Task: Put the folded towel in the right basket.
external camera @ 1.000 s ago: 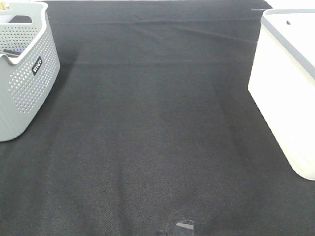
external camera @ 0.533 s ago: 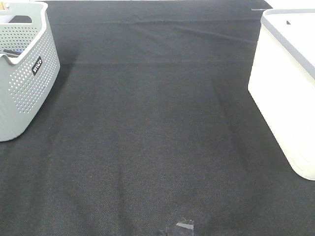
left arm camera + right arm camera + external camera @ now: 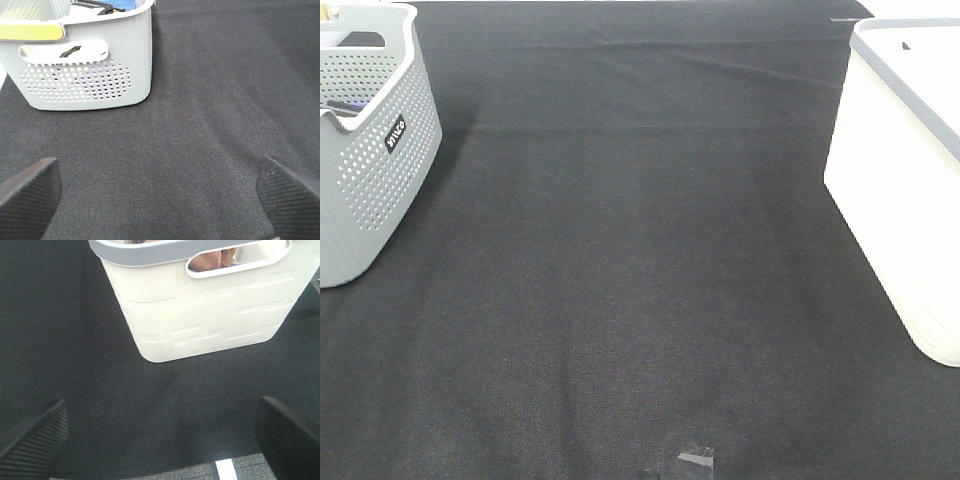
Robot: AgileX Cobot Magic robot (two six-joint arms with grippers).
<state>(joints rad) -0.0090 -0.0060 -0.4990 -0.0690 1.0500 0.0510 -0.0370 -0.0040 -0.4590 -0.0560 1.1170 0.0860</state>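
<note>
The right basket (image 3: 910,170), a white tub with a grey-blue rim, stands at the right edge of the black cloth. In the right wrist view the basket (image 3: 210,315) is ahead of my right gripper (image 3: 160,440). A rust-brown piece of the folded towel (image 3: 212,259) shows through its handle slot, inside the tub. My right gripper is open and empty, back from the basket. My left gripper (image 3: 160,200) is open and empty, high over the cloth. Neither gripper shows in the exterior high view.
A grey perforated basket (image 3: 370,140) with a dark label stands at the far left, also in the left wrist view (image 3: 85,65), holding some dark and blue items. A small grey tape mark (image 3: 695,458) lies near the front edge of the black cloth (image 3: 640,250).
</note>
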